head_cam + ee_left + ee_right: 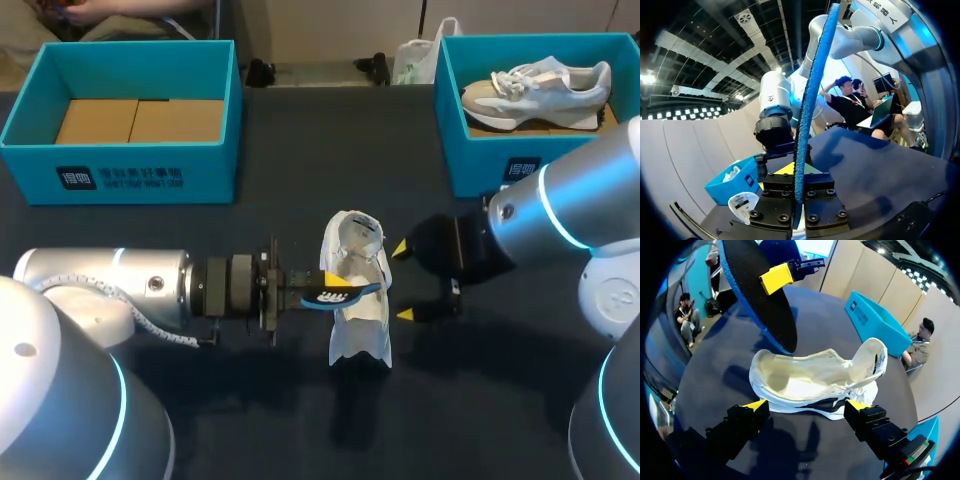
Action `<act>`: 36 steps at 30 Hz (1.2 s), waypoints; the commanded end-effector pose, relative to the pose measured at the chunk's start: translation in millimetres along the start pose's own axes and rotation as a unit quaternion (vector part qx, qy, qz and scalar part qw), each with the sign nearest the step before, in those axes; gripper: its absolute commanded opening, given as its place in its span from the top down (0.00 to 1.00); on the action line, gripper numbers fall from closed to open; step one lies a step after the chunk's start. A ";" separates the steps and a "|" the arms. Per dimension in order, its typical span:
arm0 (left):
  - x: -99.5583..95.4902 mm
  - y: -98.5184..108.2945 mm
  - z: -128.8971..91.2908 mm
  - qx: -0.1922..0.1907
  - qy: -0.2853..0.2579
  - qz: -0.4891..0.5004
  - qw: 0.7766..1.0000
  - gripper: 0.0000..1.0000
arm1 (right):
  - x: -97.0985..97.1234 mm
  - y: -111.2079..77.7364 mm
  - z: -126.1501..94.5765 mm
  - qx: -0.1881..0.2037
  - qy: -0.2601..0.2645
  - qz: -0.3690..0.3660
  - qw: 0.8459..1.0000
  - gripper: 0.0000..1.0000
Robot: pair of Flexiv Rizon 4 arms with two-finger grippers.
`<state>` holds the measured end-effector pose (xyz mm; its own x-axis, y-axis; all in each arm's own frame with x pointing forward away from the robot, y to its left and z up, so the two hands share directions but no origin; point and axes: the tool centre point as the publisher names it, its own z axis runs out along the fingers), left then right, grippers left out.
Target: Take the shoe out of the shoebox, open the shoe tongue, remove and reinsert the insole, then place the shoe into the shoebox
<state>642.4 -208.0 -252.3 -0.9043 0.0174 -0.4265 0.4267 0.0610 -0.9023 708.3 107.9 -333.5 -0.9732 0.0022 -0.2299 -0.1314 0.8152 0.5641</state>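
— What's the surface like from where you stand?

— A dark worktop. At ten o'clock sits the teal left shoebox with brown cardboard lining its bottom. At two o'clock is the matching right shoebox, and a pale second shoe lies in it.

— And the shoe for the job?

— The white shoe is outside both boxes. It rests at the middle of the worktop, running twelve to six, with its mouth gaping wide.

— What about the left hand?

— The left hand comes in from nine o'clock. Its fingers are pinched tight on the insole, which has a blue edge and a dark face. The insole hangs in the air over the shoe and is not touching it.

— And the right one?

— The right hand comes in from three o'clock with its fingers spread wide. Its yellow tips sit just beside the shoe's three o'clock flank, one toward the heel and one toward the toe. It grips nothing, and I can't tell whether the tips touch the shoe.
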 end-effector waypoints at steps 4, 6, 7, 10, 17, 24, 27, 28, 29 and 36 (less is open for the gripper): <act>2.9 1.3 5.8 -0.007 -0.005 0.000 1.000 1.00 | 1.0 -1.2 2.3 0.005 0.001 0.006 1.000 0.00; 3.6 1.8 7.2 -0.007 -0.004 -0.001 1.000 1.00 | 1.0 -1.2 2.3 0.005 0.001 0.006 1.000 0.00; 4.1 1.8 7.8 -0.007 -0.003 -0.001 1.000 1.00 | 1.0 -1.2 2.3 0.005 0.001 0.006 1.000 0.00; 5.5 3.7 9.2 -0.009 0.002 0.000 1.000 1.00 | 1.0 -1.2 2.3 0.005 0.001 0.006 1.000 0.00; 7.0 12.0 11.2 -0.016 0.002 0.010 1.000 1.00 | 1.0 -1.2 2.3 0.005 0.001 0.006 1.000 0.00; 5.5 20.6 15.2 -0.017 0.000 0.016 1.000 1.00 | 1.0 -1.2 2.3 0.005 0.001 0.006 1.000 0.00; 4.8 24.5 15.9 -0.021 -0.004 0.017 1.000 1.00 | 1.0 -1.2 2.3 0.005 0.001 0.006 1.000 0.00; 4.7 25.8 16.1 -0.021 -0.005 0.017 1.000 1.00 | 1.0 -1.2 2.3 0.005 0.001 0.006 1.000 0.00; 5.0 27.1 16.3 -0.022 -0.005 0.017 1.000 1.00 | 1.0 -1.2 2.3 0.005 0.001 0.006 1.000 0.00; 6.3 36.5 18.4 -0.030 -0.006 0.028 0.999 1.00 | 1.0 -1.2 2.3 0.005 0.001 0.006 1.000 0.00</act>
<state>651.5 -217.5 -285.4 -0.8786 0.0105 -0.4774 0.4752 0.1174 -0.8720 708.9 107.7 -335.5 -0.9758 0.0098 -0.2183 -0.1169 0.8205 0.5595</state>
